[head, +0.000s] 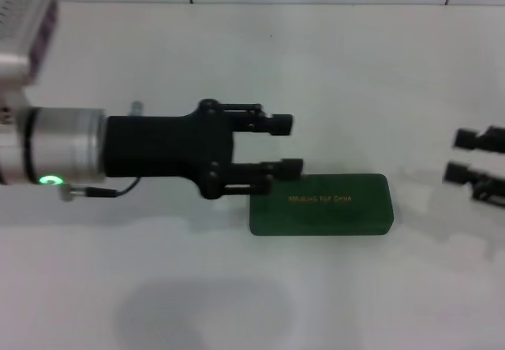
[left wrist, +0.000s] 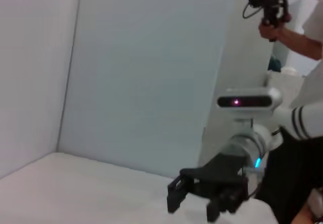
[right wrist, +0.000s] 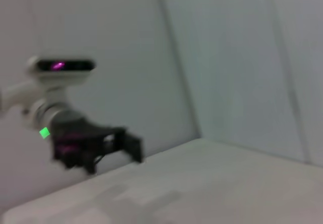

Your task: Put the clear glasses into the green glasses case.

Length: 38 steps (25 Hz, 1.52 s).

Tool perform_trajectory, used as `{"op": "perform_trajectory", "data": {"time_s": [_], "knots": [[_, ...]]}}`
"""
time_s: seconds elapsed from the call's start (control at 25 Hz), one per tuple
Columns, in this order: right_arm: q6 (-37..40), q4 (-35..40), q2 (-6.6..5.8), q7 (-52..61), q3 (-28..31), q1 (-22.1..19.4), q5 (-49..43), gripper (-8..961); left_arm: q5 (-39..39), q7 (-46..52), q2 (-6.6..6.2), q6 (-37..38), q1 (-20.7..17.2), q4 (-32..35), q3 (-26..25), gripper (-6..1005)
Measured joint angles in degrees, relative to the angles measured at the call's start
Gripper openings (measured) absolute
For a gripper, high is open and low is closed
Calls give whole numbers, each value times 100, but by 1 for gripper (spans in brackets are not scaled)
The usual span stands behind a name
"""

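Note:
The green glasses case lies flat on the white table with its lid down and gold lettering facing up. My left gripper reaches in from the left. It is open, with its near finger over the case's left top corner, and nothing shows between its fingers. At the right edge, my right gripper is open and stands apart from the case. The right wrist view shows the left gripper from across the table, and the left wrist view shows the right gripper in the same way. The clear glasses are not in view.
The white table runs back to a tiled wall. In the left wrist view a person stands behind the right arm, holding a dark device up high.

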State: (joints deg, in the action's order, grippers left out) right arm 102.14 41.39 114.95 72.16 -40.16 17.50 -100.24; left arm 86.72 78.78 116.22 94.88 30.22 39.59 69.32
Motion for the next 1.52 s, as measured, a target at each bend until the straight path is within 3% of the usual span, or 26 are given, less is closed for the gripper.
{"op": "perform_trajectory", "data": {"time_s": [0.12, 0.2, 0.32, 0.36, 0.56, 0.88, 1.52], "knots": [[73, -11, 43, -121, -486, 61, 64, 480, 51, 84, -92, 411, -34, -24, -26, 498], [130, -79, 64, -147, -891, 126, 238, 543, 135, 103, -129, 731, -74, -20, -28, 535], [169, -124, 83, -222, -1437, 166, 606, 632, 206, 46, -177, 1019, -209, -22, -34, 754], [169, -118, 83, -233, -1590, 174, 770, 661, 215, -22, -189, 1055, -276, 3, -49, 775], [206, -44, 69, -190, -1874, 314, 1052, 754, 237, -269, -223, 1084, -537, 100, -417, 878], [167, 173, 92, -135, -2265, 454, 1149, 844, 278, -274, -234, 1100, -626, 63, -601, 879], [92, 173, 97, -104, -2290, 544, 1209, 856, 285, -278, -204, 1059, -601, 19, -604, 879]]}}
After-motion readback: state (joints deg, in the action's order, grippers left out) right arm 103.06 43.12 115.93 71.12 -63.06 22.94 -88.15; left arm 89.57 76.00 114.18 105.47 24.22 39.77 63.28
